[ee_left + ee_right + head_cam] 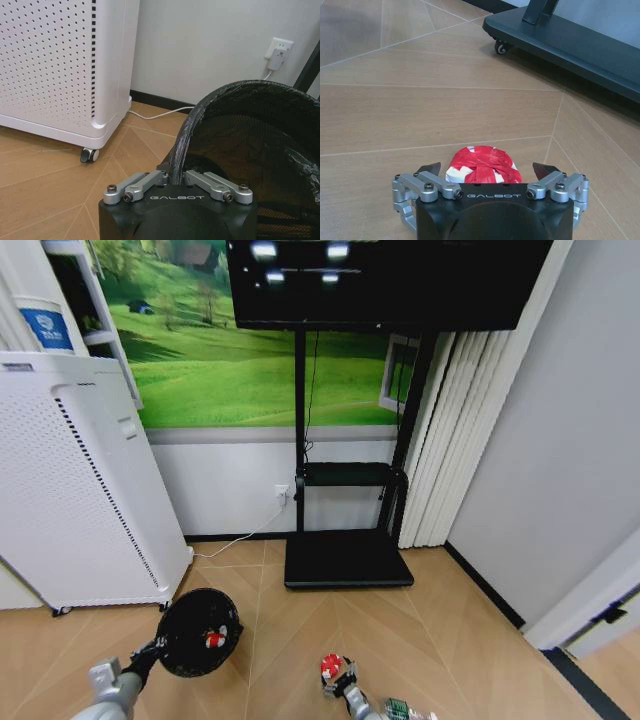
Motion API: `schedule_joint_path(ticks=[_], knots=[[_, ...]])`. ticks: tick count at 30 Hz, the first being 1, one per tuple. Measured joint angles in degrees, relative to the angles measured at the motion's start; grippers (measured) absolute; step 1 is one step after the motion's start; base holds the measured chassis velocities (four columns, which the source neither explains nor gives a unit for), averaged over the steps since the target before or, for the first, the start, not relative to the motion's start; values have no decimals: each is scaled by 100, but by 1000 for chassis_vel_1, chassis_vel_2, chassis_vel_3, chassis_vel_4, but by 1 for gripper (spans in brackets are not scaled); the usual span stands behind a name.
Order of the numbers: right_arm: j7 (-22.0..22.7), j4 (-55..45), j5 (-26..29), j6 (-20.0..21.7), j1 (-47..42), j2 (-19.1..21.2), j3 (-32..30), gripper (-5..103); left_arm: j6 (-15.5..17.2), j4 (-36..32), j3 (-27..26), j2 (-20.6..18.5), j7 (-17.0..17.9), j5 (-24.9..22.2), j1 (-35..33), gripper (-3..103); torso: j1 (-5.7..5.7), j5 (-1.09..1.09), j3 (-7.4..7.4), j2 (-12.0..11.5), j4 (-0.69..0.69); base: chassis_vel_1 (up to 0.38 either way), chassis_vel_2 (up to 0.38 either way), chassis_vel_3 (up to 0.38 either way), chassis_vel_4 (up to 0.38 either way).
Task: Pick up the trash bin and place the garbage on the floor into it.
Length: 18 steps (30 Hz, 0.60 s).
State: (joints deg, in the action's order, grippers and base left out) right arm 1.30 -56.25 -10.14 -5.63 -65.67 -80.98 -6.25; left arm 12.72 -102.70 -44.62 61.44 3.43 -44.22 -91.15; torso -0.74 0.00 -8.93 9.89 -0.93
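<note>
Trash bin — small black mesh wastebasket lined with a black bag, held off the wood floor at lower left, beside the white perforated appliance. The left tool is pinched on its rim. Judged light and fairly stiff at the rim, with the liner slippery — the rim edge is the sound hold. One red-and-white scrap already lies inside.

Red ball-like piece — wrapped in red and white tape, on the floor near the black stand base. The right tool sits spread either side of it, tips not touching. Judged light, somewhat soft, apt to roll; best taken across its widest middle.

Green-labelled bottle — at the lower edge, partly hidden.
</note>
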Motion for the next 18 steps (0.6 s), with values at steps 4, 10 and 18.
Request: schedule_joint_path(ticks=[4, 10, 18], knots=[[-8, 147, -50, -11, 70, -76, 30, 100, -4, -1, 0, 5, 0, -3, -11, 1, 0, 0, 0, 0, 0, 0, 0, 0, 0], [-33, 291, -47, 3, 130, -156, 64, 86, -6, -2, 0, 16, 1, -20, -24, 1, 0, 0, 0, 0, 0, 0, 0, 0, 0], [-61, 263, -119, -43, 110, -147, 100, 59, -13, 17, -5, 15, 9, -47, -7, 1, 0, 0, 0, 0, 0, 0, 0, 0, 0]])
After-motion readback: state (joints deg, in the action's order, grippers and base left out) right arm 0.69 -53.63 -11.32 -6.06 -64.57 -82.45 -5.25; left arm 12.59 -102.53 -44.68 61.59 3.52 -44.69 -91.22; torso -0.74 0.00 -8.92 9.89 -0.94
